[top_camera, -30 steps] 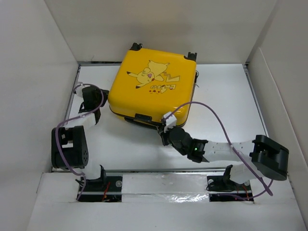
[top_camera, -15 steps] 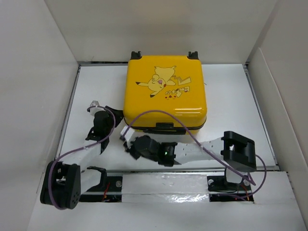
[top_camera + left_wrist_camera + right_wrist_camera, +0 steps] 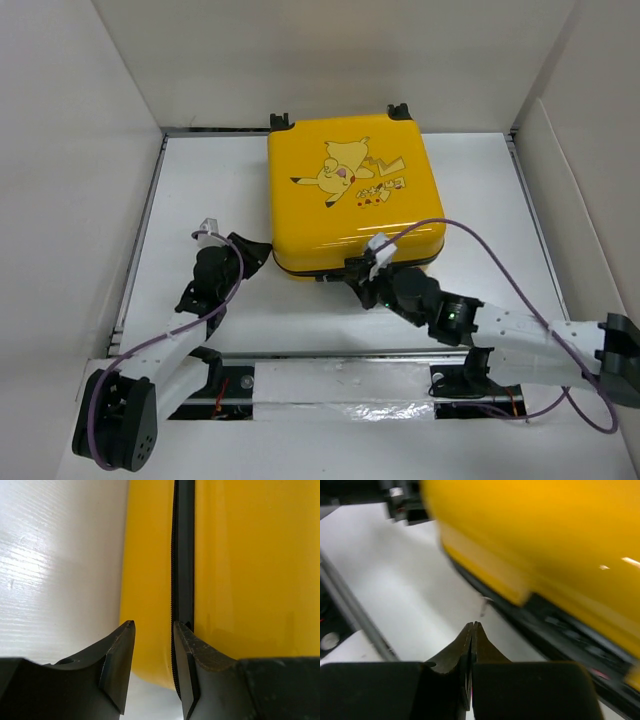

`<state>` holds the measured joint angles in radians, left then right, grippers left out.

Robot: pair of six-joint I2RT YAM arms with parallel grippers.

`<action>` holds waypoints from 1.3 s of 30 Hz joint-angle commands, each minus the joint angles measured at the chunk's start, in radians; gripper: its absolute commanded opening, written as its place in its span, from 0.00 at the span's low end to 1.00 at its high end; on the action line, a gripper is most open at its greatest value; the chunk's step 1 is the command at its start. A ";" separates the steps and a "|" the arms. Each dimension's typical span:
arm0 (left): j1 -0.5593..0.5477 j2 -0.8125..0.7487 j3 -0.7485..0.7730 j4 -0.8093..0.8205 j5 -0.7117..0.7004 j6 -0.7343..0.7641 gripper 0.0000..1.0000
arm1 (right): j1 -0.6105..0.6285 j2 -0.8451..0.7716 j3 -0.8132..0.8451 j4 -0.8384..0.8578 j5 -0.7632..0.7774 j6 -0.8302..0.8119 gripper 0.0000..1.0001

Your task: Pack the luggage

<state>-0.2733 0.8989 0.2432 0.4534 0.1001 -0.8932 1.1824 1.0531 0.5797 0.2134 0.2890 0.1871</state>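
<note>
The luggage [image 3: 350, 190] is a yellow Pikachu-print suitcase lying flat and closed at the back middle of the white table. My left gripper [image 3: 255, 255] is at its front left corner. In the left wrist view the gripper [image 3: 152, 630] is open by a narrow gap, with the yellow shell [image 3: 240, 570] and its black zipper seam [image 3: 182, 555] right behind the fingertips. My right gripper [image 3: 358, 270] is at the front edge. In the right wrist view it [image 3: 472, 625] is shut and empty, with a small metal zipper pull [image 3: 484, 605] just ahead of its tips, under the shell [image 3: 545, 525].
Two black casters [image 3: 282, 119] stick out at the suitcase's back edge against the rear wall. White walls enclose the table on the left, right and back. The mounting rail [image 3: 340, 380] runs along the near edge. Purple cables loop from both arms.
The suitcase has turned and slid a little to the right. My right gripper swung from its front left corner to its front middle. My left gripper moved right to the front left corner.
</note>
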 commanded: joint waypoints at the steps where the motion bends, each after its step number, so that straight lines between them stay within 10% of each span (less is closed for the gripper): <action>1: -0.012 -0.014 0.020 0.076 0.062 0.028 0.34 | -0.134 -0.146 -0.015 -0.159 0.045 0.006 0.00; 5: -0.129 0.026 0.096 0.082 -0.026 0.045 0.34 | -0.332 -0.353 0.008 -0.290 0.084 -0.008 0.00; 10: -0.251 0.075 0.148 0.060 -0.183 0.054 0.34 | -0.755 -0.470 0.097 -0.332 0.018 -0.040 0.62; 19: -0.251 0.032 0.094 0.080 -0.194 0.059 0.34 | -1.380 0.178 0.299 -0.014 -0.573 0.099 0.92; 25: -0.251 0.064 0.087 0.093 -0.186 0.086 0.34 | -1.376 0.557 0.587 0.046 -0.887 0.225 0.97; 32: -0.233 0.002 0.090 0.024 -0.408 0.086 0.34 | -1.319 0.820 0.773 -0.080 -0.688 0.190 0.96; 39: -0.035 0.276 0.263 0.111 -0.228 0.043 0.35 | -1.213 1.001 1.005 -0.310 -0.573 0.074 0.96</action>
<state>-0.3248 1.0863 0.4149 0.4904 -0.1879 -0.8318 -0.1051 2.0136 1.4666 0.0353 -0.3313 0.3489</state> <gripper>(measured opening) 0.349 0.960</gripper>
